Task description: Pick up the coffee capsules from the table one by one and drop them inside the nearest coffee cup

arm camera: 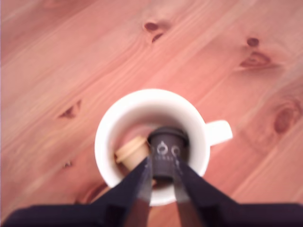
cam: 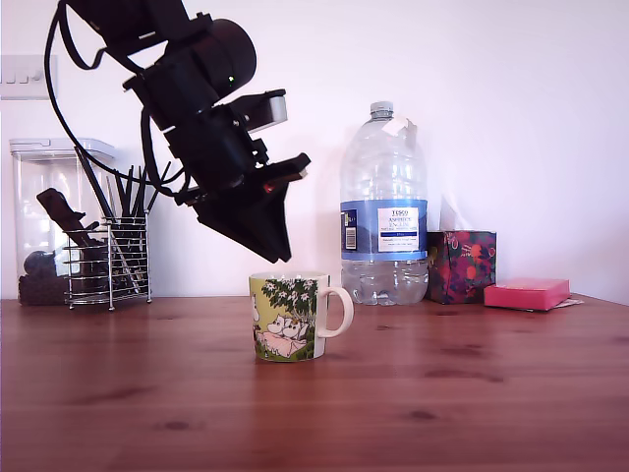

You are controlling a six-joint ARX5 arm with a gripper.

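The white coffee cup [cam: 285, 320] with its green and pink cartoon print stands on the reddish-brown table [cam: 442, 393], handle toward the exterior view's right. My gripper [cam: 282, 254] hangs just above its rim, pointing down. From the wrist view I look straight into the cup [arm camera: 109, 123]. The cream capsule [arm camera: 131, 152] lies inside it on its side. The dark brown-black capsule [arm camera: 166, 146] sits below my fingertips inside the cup, and my gripper [arm camera: 162, 165] is not holding it. The exterior view does not show this capsule.
Along the back wall stand a big clear water bottle [cam: 383, 206], a patterned box [cam: 462, 265], a flat pink box [cam: 526, 293], a wire utensil holder [cam: 108, 261] and a clear container [cam: 44, 216].
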